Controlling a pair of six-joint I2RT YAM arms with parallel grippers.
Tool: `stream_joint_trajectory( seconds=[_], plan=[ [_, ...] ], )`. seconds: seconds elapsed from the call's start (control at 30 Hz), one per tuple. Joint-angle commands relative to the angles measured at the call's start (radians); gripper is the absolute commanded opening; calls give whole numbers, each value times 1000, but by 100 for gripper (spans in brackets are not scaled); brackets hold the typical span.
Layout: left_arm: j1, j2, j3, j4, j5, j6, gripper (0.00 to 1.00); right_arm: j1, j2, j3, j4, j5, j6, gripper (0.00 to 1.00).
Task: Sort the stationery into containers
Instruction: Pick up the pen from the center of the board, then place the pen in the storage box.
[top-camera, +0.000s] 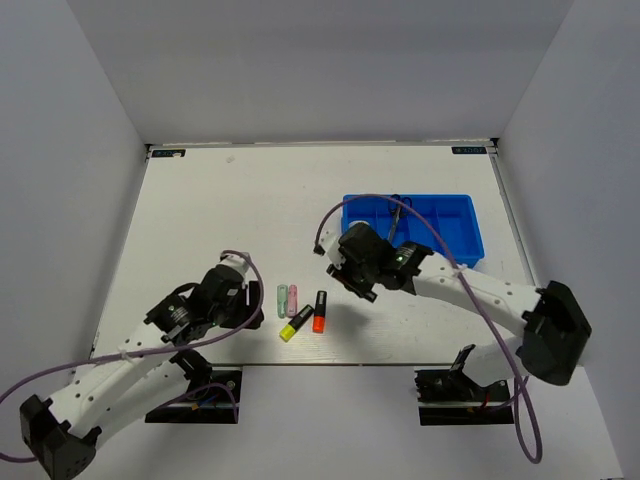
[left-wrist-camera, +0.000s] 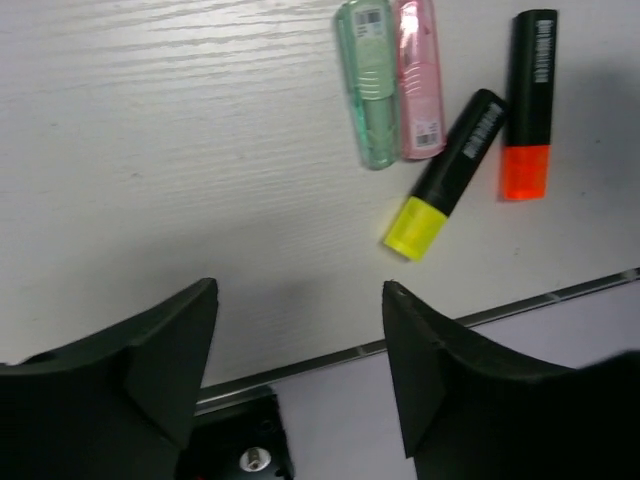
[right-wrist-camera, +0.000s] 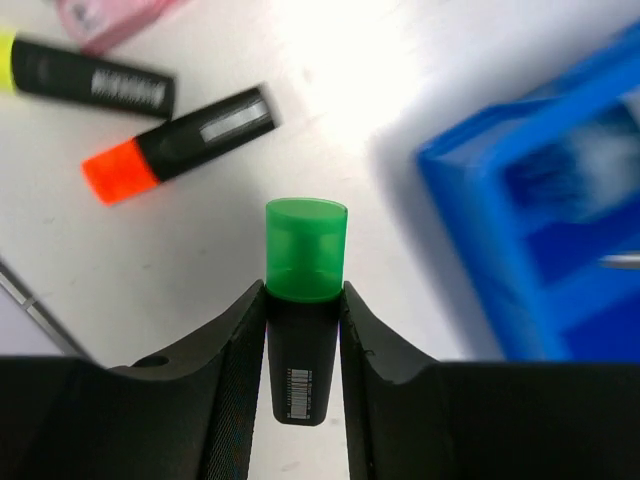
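Right pincer (right-wrist-camera: 305, 290) clamped on green highlighter (right-wrist-camera: 306, 250), just beside blue tray (top-camera: 472, 232). Left pincer (left-wrist-camera: 299, 288) apart, well away from tray. Advice: clear the tray wall, release low inside one compartment.

Table: I had a white table (top-camera: 230, 210) on screen, with faint wood grain showing in the left wrist view.
Near edge: a thin metal strip (left-wrist-camera: 520, 305) ran along it.
Walls: back wall (top-camera: 320, 70), left wall (top-camera: 60, 220) and right wall (top-camera: 585, 170), all plain grey, boxed it in.
Far corners: I caught a left label (top-camera: 166, 154) and a right label (top-camera: 472, 151), print unreadable.
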Motion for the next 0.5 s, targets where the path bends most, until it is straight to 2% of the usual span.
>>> stream_joint_trajectory(
  seconds=[0.0,0.03,0.1,0.17,0.2,0.27,0.3,0.37,0.4,0.47],
  plan=[
    [-62,90,38,148,85,9,72,-25,-82,64,21,153,-37,0],
    [-80,112,49,164,77,12,70,-33,-101,70,30,196,-35,0],
    [-154,216,97,210,54,27,62,-68,-116,75,73,395,-18,0],
    [-203,291,153,234,37,41,54,-103,-119,70,110,495,-5,0],
    [-215,313,163,251,24,52,41,-192,-119,71,113,500,8,0],
    [-257,400,202,290,17,56,24,-238,-116,85,113,491,37,0],
    [-263,422,213,299,17,59,18,-305,-107,90,115,482,46,0],
    [-294,496,239,345,8,63,21,-347,-89,111,121,462,64,0],
    [-301,509,250,357,10,67,39,-405,-79,119,122,442,71,0],
    [-324,580,269,403,8,70,50,-438,-24,169,99,416,101,0]
  ],
)
